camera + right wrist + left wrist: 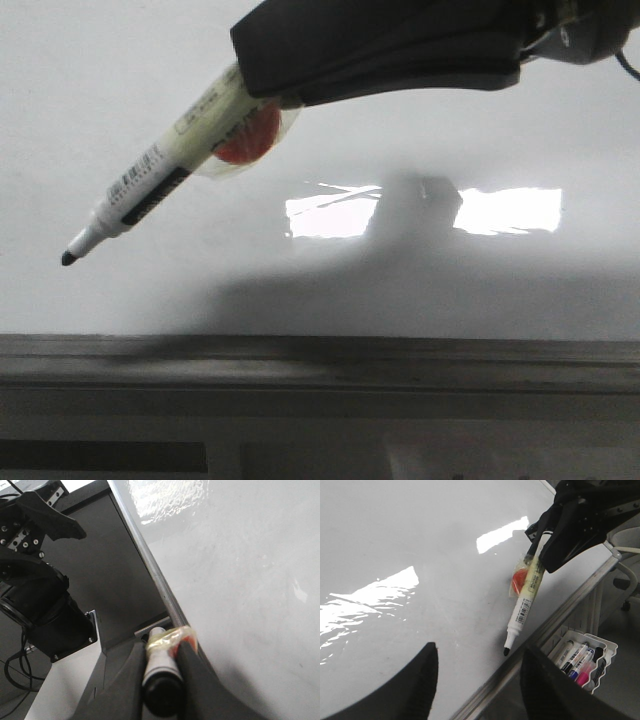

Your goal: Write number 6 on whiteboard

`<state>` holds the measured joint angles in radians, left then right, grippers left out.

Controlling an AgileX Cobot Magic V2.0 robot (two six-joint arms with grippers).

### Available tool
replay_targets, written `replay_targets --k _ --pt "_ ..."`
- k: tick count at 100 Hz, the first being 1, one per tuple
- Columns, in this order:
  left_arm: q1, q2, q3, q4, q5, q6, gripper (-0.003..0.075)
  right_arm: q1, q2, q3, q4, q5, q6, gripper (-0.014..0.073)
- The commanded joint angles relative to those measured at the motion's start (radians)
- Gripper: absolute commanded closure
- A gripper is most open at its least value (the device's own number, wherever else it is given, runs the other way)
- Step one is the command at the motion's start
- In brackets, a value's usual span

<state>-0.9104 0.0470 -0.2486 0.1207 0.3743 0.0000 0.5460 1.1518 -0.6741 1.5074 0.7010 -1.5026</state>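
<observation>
We see the right pincer clenched on a white marker, its two dark fingers pressed to either side of the barrel near the capped rear end. The marker's long axis runs on a slant: in the front view the rear end sits high under the pincer and the black tip points down and toward the left side of the whiteboard, close to its near edge. We cannot tell whether the tip touches the glossy surface or hangs just clear of it. A red disc wrapped in clear tape is bound to the barrel just below the grip. The whiteboard serves as the worktop here, and a grey metal rail runs along its near edge; bright window glare lies on the board behind the marker. We find no drawn line on the board in any view, so the number 6 is not yet written. The left pincer shows its two dark fingers spread apart with nothing between them, hovering over the board's near edge. Past the rail, a white tray holds several spare markers.
</observation>
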Motion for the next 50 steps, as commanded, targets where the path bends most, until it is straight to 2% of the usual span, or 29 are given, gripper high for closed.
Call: replay_targets --k 1,26,50 --pt "-0.008 0.010 -0.031 -0.028 -0.068 -0.011 0.0384 0.001 -0.016 -0.033 0.051 0.016 -0.013 0.0656" --pt "-0.008 0.010 -0.031 -0.032 -0.068 -0.011 0.0384 0.001 -0.016 -0.033 0.051 -0.021 -0.013 0.0656" --pt "-0.008 0.010 -0.031 -0.032 -0.068 -0.011 0.0384 0.001 -0.016 -0.033 0.048 0.084 -0.062 0.0656"
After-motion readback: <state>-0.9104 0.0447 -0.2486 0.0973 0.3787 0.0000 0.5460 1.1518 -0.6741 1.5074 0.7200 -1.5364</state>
